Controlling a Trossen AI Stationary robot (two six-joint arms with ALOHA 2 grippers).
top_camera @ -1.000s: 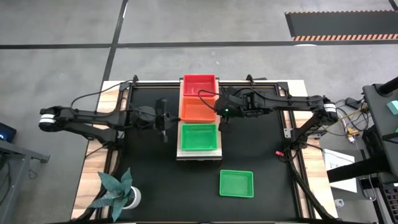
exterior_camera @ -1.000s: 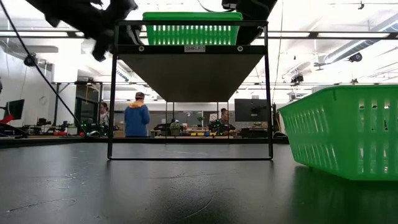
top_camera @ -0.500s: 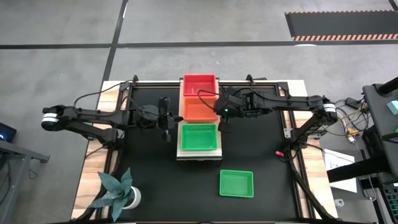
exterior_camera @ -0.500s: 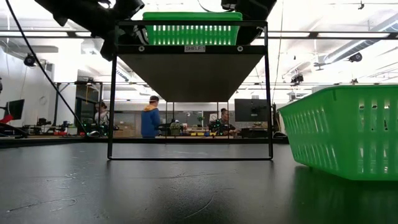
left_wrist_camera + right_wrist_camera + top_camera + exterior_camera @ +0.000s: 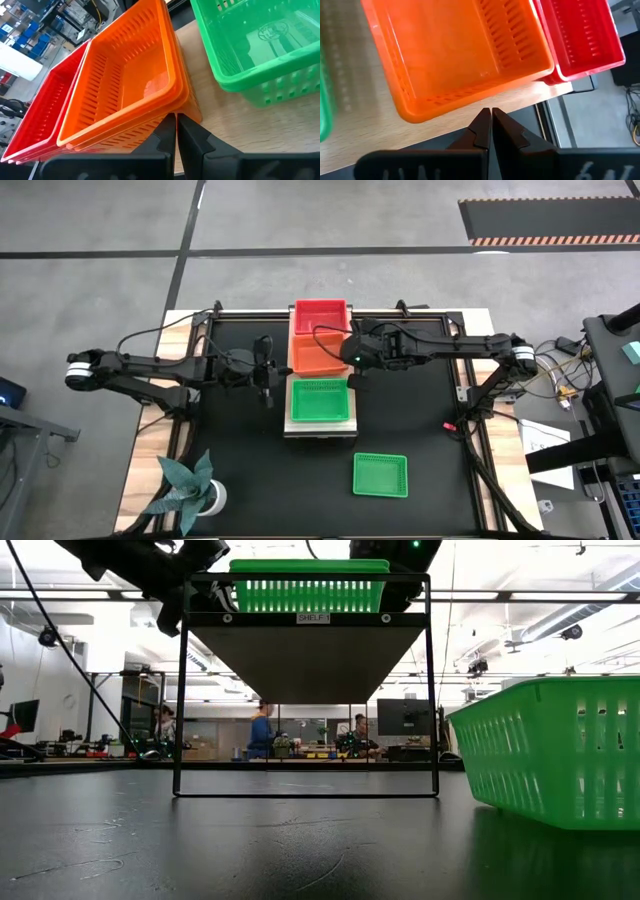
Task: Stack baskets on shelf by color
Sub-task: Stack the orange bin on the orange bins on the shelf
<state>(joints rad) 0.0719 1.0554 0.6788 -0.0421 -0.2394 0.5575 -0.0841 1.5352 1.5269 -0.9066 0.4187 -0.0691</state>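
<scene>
On the light-wood shelf (image 5: 318,428) sit a red stack of baskets (image 5: 320,315) at the far end, an orange stack (image 5: 318,357) in the middle and a green basket (image 5: 319,400) at the near end. One more green basket (image 5: 380,475) lies on the black table, near right. My left gripper (image 5: 176,119) is shut at the shelf's left side, by the orange stack's corner nearest the green basket. My right gripper (image 5: 491,114) is shut over the shelf's right edge (image 5: 445,135), a little short of the orange stack's wall. My left gripper's shut fingertips (image 5: 170,125) stand at the bottom edge of the orange stack (image 5: 175,107), coming level from the table's left. I cannot tell whether they touch it.
A potted plant (image 5: 190,485) stands at the table's near left corner. The shelf rests on a black wire frame (image 5: 180,690) raised above the table. The loose green basket (image 5: 555,750) fills the low view's right. Cables run along the far edge.
My right gripper has edged toward the table's left, closer to the orange stack, and tipped slightly. The baskets have kept their places.
</scene>
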